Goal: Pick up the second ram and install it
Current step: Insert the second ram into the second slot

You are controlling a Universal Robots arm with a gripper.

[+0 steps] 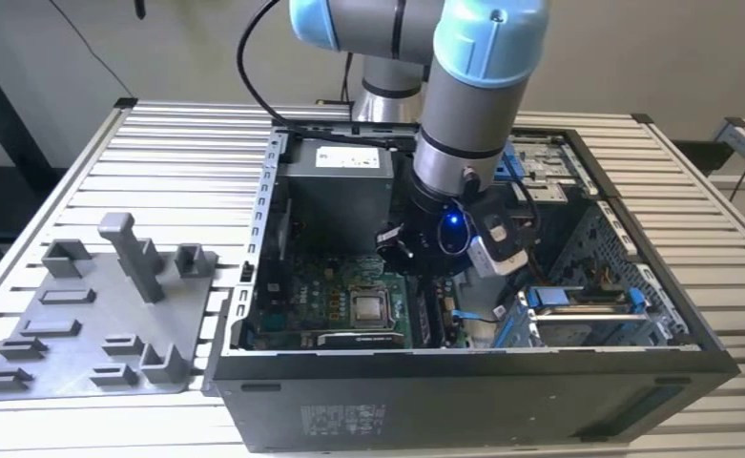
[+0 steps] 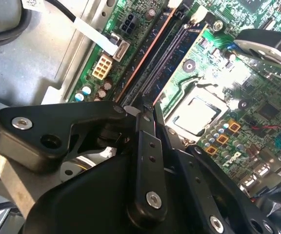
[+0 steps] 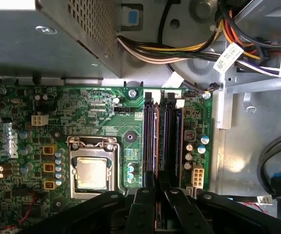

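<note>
Black linkage fingers of the tool [image 3: 156,187] sit clenched on the second ram [image 3: 157,141], a thin dark stick standing on edge in the long memory slots [image 3: 170,141] of the green motherboard [image 3: 96,112], beside the metal-lidded processor socket [image 3: 91,171]. In the second wrist view the fingers [image 2: 145,141] meet at the near end of the stick [image 2: 152,53]. The exterior view shows the arm reaching down into the open computer case [image 1: 474,401], with the grey tray [image 1: 93,324] on the slatted surface [image 1: 181,153] at that view's left.
</note>
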